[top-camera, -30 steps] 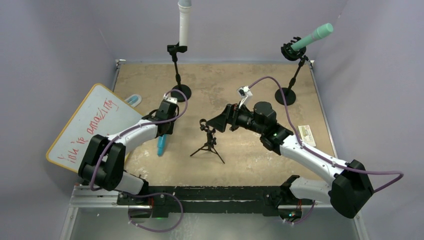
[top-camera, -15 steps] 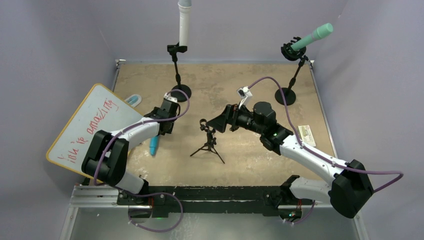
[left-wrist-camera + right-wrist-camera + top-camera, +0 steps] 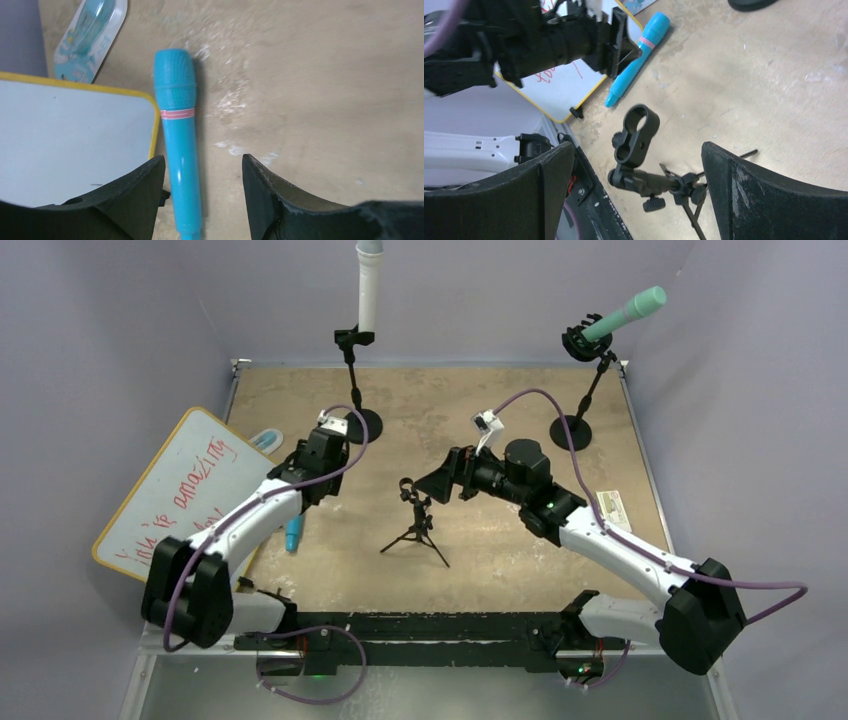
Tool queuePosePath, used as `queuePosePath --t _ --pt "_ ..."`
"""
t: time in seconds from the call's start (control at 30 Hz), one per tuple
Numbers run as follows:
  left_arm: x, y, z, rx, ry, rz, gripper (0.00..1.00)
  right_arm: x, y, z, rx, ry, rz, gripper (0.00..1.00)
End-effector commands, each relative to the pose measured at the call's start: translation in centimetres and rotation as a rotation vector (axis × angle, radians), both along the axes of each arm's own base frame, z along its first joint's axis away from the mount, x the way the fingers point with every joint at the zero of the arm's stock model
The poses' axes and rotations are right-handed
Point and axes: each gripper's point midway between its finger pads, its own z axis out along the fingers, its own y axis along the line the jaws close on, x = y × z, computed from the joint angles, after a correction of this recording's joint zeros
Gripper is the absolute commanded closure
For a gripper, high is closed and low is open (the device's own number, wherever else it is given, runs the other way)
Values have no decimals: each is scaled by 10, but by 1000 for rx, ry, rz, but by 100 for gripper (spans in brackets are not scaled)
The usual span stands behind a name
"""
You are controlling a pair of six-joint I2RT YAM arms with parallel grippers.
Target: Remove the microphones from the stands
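Mic (image 3: 177, 125) flat, axis near-far, head far; L claw (image 3: 202, 159), R claw (image 3: 638, 145) open, empty.

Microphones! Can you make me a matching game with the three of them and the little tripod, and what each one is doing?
Things:
1. blue microphone
2. white microphone
3. green microphone
4. small tripod stand

States:
a. tilted, at the back right
b. lying flat on the table beside the whiteboard
c. clip empty
d. straight upright at the back

Pairs: 1-b, 2-d, 3-a, 4-c
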Motion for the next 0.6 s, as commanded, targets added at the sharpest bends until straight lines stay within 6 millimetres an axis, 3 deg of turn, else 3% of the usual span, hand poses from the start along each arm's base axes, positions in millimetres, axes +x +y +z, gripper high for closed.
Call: queuePosePath --t 0.0,0.07,0.23,0.57 --pt "7 -47 56 -247 -135 -203 44 17 3 36 -45 -141 -3 1" --pt "0 -64 72 -342 -194 -285 44 20 3 35 -90 -154 12 1" --pt "-12 -67 87 -451 -323 -276 44 32 -1 23 -199 -169 -12 1" --pt "-26 -43 88 -397 -338 -187 44 22 25 -17 -417 -122 62 1"
